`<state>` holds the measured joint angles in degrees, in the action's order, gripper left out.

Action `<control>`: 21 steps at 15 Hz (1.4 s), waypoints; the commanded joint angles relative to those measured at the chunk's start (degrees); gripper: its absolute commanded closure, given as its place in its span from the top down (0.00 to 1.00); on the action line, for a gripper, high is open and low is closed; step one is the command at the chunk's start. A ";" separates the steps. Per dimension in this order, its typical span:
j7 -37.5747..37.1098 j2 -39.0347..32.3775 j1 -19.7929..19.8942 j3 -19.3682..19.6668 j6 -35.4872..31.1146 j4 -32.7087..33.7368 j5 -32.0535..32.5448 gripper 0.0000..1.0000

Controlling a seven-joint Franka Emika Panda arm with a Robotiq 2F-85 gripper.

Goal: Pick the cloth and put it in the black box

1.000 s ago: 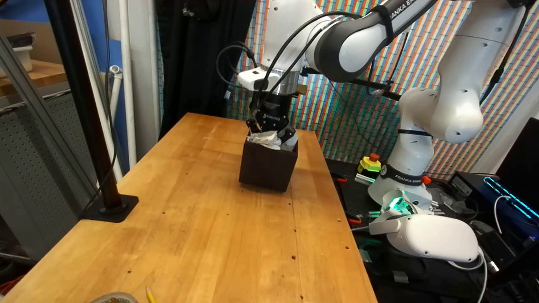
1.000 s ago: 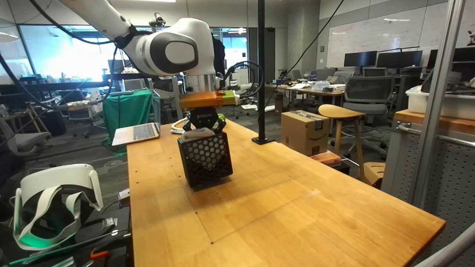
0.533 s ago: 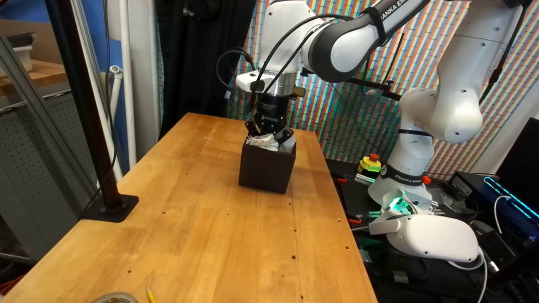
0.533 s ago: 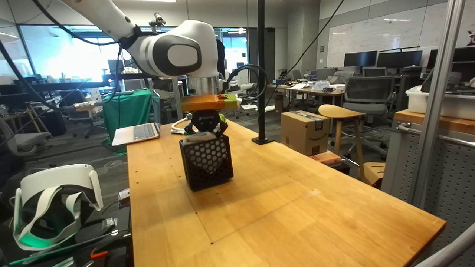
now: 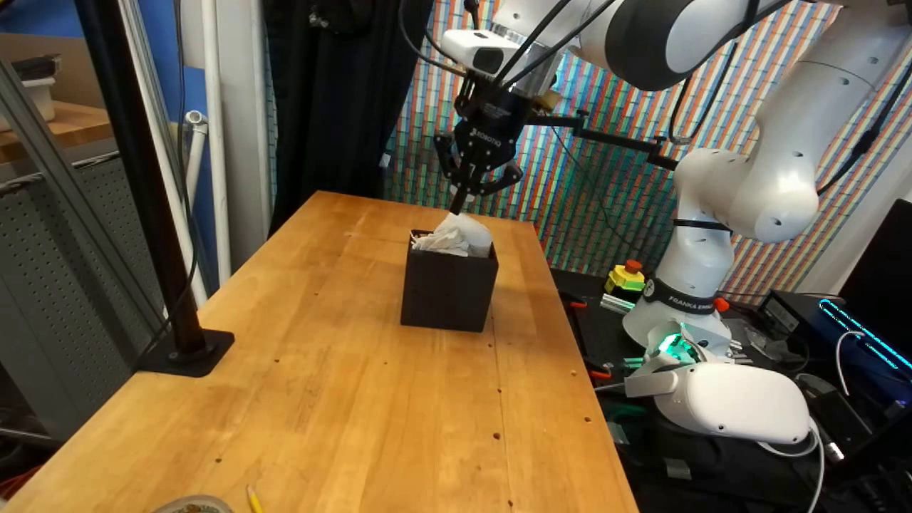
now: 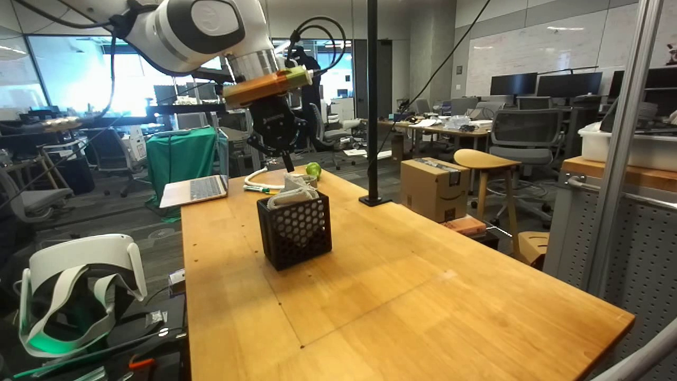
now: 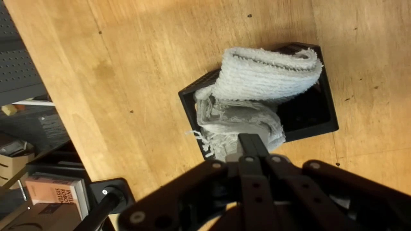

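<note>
The black box (image 5: 447, 293) stands upright on the wooden table; it also shows in an exterior view (image 6: 296, 233) with a honeycomb side, and in the wrist view by its rim (image 7: 310, 130). White-grey cloth (image 5: 450, 239) lies in the box and bulges above the rim. In the wrist view a ribbed fold (image 7: 269, 77) and a frayed grey part (image 7: 237, 118) show; I cannot tell whether they are one piece. A few threads hang over the rim. My gripper (image 5: 458, 205) is above the box, tilted, its fingertips (image 7: 249, 142) pressed together with nothing visible between them. It also shows in an exterior view (image 6: 288, 164).
A black pole on a base plate (image 5: 189, 353) stands at the table edge. A laptop (image 6: 195, 189), a green round object (image 6: 313, 169) and a white hose (image 6: 253, 180) lie beyond the box. A pencil (image 5: 254, 499) lies on the table. A VR headset (image 5: 734, 402) sits beside the table.
My gripper was low at the box opening with its fingers shut. It has risen and tilted, and the cloth stays in the box. The box has shifted slightly.
</note>
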<state>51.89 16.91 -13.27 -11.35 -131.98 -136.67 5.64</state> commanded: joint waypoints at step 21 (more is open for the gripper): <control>-10.15 -3.44 0.28 0.75 9.00 -1.29 16.28 0.01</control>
<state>42.06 15.78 -13.18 -10.93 -121.83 -139.25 19.44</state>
